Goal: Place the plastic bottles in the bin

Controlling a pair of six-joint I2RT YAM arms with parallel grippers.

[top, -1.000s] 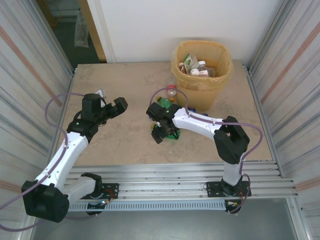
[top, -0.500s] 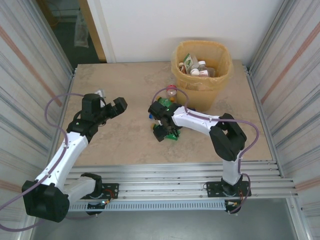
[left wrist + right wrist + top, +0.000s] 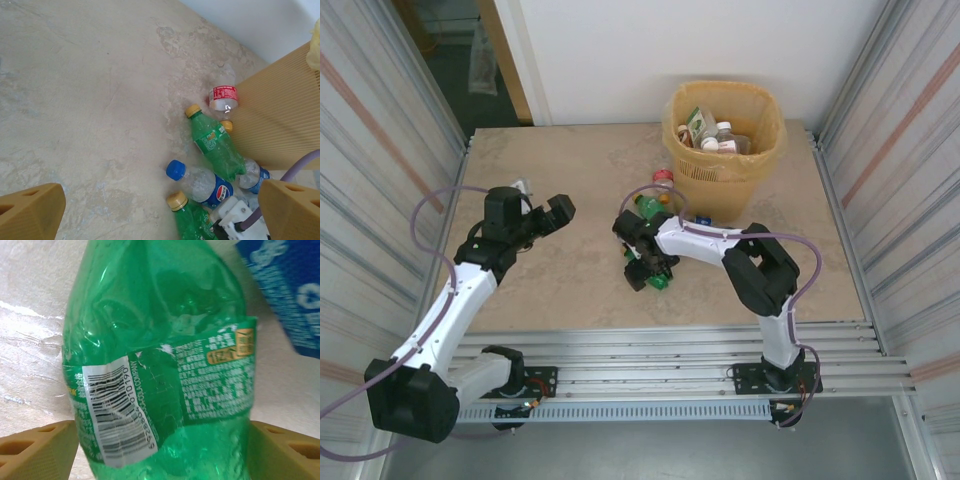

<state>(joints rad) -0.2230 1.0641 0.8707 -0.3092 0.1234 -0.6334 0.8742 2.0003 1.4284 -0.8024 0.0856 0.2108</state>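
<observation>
Right claw (image 3: 642, 268) is down on the bench (image 3: 570, 160), jaws straddling a green bottle (image 3: 160, 365) that lies flat between them. The pads sit right at its sides, but I can't tell whether they're pinching it yet. A blue-labelled bottle (image 3: 285, 295) lies just to that claw's right, with more loose bottles (image 3: 212, 142) just beyond it at the foot of the bin (image 3: 720, 185). The bin itself stands further out from the claw and already has several bottles (image 3: 720, 135) inside.

I'd call this the grasp step. Next I need a firm squeeze on that thin, slippery wall, then a straight lift high enough to clear the bin's rim.

Compared with a second ago, the right jaws have narrowed around the bottle and that arm's elbow has swung in. The left claw (image 3: 552, 212) hasn't budged: spread wide, empty, hanging well to the side.
</observation>
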